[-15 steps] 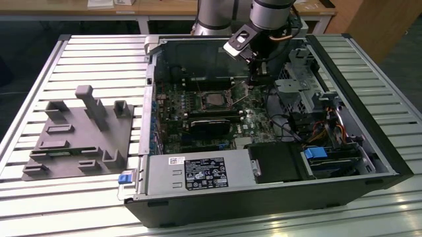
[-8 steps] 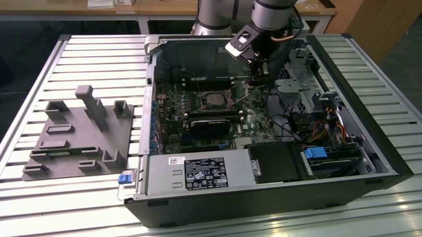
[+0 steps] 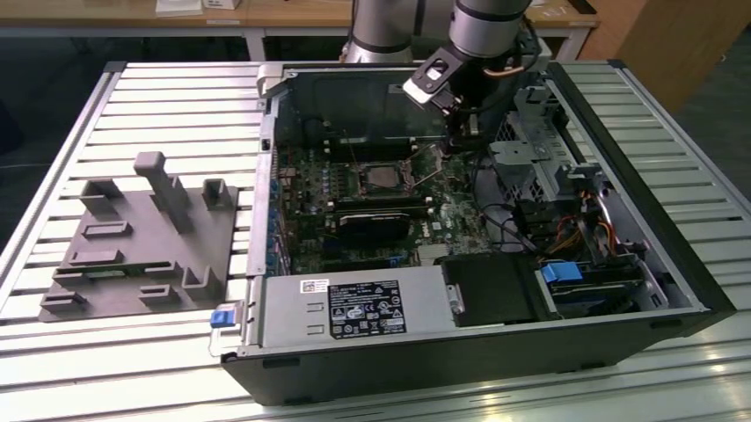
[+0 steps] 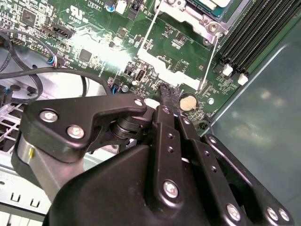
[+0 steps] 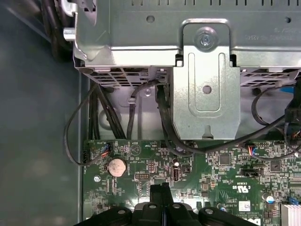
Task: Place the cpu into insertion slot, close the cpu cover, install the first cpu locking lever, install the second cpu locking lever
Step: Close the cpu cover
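The cpu [image 3: 378, 177] lies as a silvery square in the insertion slot [image 3: 355, 167] on the green motherboard, with the cpu cover [image 3: 399, 182] down flat as a frame around it. In the second wrist view a corner of the cover [image 4: 207, 18] shows, and two thin wire locking levers [image 4: 149, 28] [image 4: 209, 63] stand free beside it. My gripper [image 3: 458, 141] hangs over the board on the exterior view's right of the slot. Its black fingertips [image 5: 162, 189] are pressed together with nothing between them, close to the end of one lever [image 4: 203, 84].
A coin battery [image 5: 116, 165] and black cables lie near the gripper tip. A metal drive cage [image 5: 202, 70] rises beyond it. Black memory slots [image 4: 254, 33], a black fan shroud [image 3: 373, 226] and the power supply [image 3: 352, 309] fill the case. A grey fixture [image 3: 141, 237] sits on the table.
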Controlling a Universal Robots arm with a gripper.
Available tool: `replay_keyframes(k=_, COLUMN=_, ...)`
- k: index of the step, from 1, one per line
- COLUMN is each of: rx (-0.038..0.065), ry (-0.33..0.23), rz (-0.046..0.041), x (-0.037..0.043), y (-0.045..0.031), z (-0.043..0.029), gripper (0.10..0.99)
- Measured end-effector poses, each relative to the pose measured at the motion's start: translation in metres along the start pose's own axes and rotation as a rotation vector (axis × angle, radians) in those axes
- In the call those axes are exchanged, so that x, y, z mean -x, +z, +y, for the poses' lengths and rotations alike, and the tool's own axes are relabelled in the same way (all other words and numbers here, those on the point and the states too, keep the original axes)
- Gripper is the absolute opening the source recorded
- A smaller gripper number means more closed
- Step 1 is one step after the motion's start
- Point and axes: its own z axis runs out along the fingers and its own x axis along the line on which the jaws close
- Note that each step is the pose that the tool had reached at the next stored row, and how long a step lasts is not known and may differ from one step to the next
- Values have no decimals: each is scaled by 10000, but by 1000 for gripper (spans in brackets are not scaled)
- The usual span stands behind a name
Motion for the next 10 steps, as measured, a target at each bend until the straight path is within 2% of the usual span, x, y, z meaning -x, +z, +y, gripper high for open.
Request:
replay_keyframes(k=6, rx=-1, ry=0, rz=-2, x=-1, y=29, z=-6, gripper=106)
replay_keyframes(k=10, rx=-1, ry=1, rz=0, x=1, y=29, z=-73, gripper=106)
